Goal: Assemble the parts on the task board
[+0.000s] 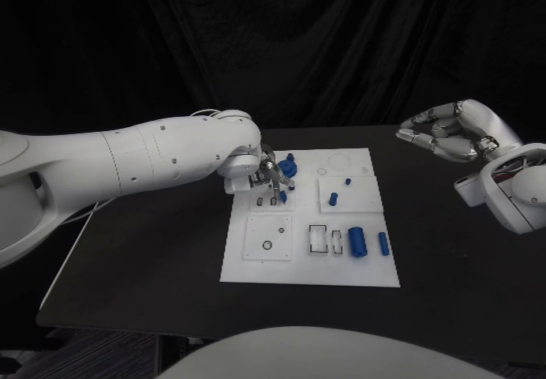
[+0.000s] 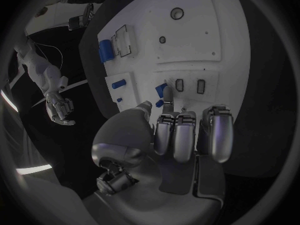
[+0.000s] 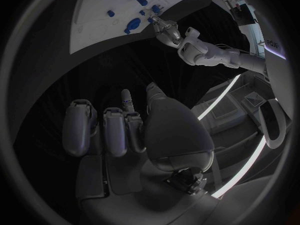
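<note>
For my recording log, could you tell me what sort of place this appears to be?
Probably a robotics lab test bench: a black table against a dark backdrop, a white task board with small blue parts, and nothing domestic in sight.

- No text, label, brand, number or sign can be clearly read in any of the views, apart from some partial lettering on the white robot body in the right wrist view.
- On the task board (image 1: 355, 272), only outlined shapes and blank white panels are seen; no lettering can be made out on them.
</note>
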Tool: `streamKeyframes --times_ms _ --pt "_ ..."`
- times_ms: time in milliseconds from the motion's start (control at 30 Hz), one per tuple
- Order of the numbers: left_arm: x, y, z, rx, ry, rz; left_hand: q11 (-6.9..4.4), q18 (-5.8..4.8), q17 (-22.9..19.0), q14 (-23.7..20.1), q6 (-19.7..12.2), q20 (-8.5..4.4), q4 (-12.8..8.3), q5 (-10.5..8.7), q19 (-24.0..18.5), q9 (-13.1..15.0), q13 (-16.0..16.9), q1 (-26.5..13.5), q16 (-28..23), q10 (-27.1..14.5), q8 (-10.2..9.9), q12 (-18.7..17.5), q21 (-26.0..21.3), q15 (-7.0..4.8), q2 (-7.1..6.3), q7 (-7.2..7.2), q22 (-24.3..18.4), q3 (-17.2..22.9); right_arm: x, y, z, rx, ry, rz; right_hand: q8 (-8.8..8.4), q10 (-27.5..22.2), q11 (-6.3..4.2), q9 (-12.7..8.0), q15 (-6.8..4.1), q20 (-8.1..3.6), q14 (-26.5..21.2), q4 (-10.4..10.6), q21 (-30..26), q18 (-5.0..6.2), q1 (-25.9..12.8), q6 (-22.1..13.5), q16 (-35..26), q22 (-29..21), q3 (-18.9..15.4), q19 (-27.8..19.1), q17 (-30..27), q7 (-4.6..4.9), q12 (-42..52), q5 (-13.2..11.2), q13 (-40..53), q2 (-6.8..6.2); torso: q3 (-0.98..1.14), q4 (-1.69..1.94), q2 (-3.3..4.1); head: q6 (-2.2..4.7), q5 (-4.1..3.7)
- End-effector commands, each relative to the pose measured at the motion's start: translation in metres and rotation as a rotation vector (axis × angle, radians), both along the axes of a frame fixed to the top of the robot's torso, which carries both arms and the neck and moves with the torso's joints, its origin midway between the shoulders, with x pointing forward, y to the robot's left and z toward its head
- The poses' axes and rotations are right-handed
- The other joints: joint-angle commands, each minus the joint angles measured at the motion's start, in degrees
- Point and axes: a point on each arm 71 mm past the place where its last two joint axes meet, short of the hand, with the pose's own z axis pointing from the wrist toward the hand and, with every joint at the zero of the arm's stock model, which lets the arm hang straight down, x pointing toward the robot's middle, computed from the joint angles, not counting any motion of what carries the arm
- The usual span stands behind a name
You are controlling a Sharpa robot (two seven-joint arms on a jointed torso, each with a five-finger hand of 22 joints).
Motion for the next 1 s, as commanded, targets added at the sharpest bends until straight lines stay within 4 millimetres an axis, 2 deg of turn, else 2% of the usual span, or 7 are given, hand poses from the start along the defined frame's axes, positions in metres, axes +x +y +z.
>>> streamKeyframes --times_ms 33,167,500,1000 --pt "-0.0002 -0.0033 -0.0012 -0.016 0.000 -0.018 -0.18 -0.09 15.08 5.85 0.44 -0.03 -0.51 0.41 -0.59 -0.11 15.08 0.72 -0.07 5.97 -0.62 0.20 -0.41 -0.13 0.01 -0.07 0.79 0.14 0.0000 -0.0002 -0.0021 -0.007 0.018 -0.006 -0.21 0.55 -0.06 -0.08 0.01 -0.15 3.93 -0.16 -0.25 -0.22 0.45 0.47 -0.17 5.84 -0.30 0.11 8.08 -0.11 -0.35 0.18 9.44 0.02 0.06 -0.02 -0.04 0.00 0.04" --pt "-0.0002 -0.0040 -0.0022 -0.016 0.003 -0.021 -0.14 -0.04 15.08 5.85 0.44 -0.01 -0.59 0.45 -0.73 -0.15 15.08 0.80 -0.07 5.97 -0.95 0.20 -0.53 -0.10 0.00 -0.02 0.58 0.20 0.0000 0.0002 -0.0023 -0.007 0.022 -0.005 -0.21 0.55 -0.06 -0.08 0.01 -0.15 3.93 -0.16 -0.25 -0.22 0.45 0.47 -0.17 5.84 -0.30 0.11 8.08 -0.11 -0.35 0.18 9.44 0.02 0.08 -0.25 -0.03 0.00 0.26" --pt "-0.0009 -0.0061 -0.0050 -0.019 0.013 -0.034 -0.04 0.05 15.08 5.85 0.42 0.06 -0.81 0.54 -0.99 -0.22 15.08 0.99 -0.07 5.97 -1.72 0.20 -0.79 -0.02 0.03 0.09 0.21 0.38 0.0002 0.0011 -0.0027 -0.008 0.026 -0.003 -0.21 0.55 -0.06 -0.09 0.00 -0.15 3.94 -0.13 -0.23 -0.22 0.44 0.49 -0.16 5.86 -0.32 0.12 8.08 -0.11 -0.36 0.21 9.42 0.03 0.03 -0.07 0.05 0.00 0.05" --pt "-0.0023 -0.0058 -0.0097 -0.012 0.032 -0.043 0.07 0.13 15.08 5.85 0.83 0.20 -1.88 1.02 -1.24 -0.18 15.08 1.85 -0.07 5.97 -3.10 0.20 -1.15 0.10 -0.05 0.19 -0.14 1.02 0.0012 0.0017 -0.0034 -0.011 0.035 -0.002 -0.21 0.55 -0.06 -0.09 0.00 -0.15 3.94 -0.13 -0.23 -0.22 0.44 0.49 -0.16 5.86 -0.32 0.12 8.08 -0.11 -0.36 0.21 9.42 0.03 0.03 -0.08 0.06 0.00 -0.04"
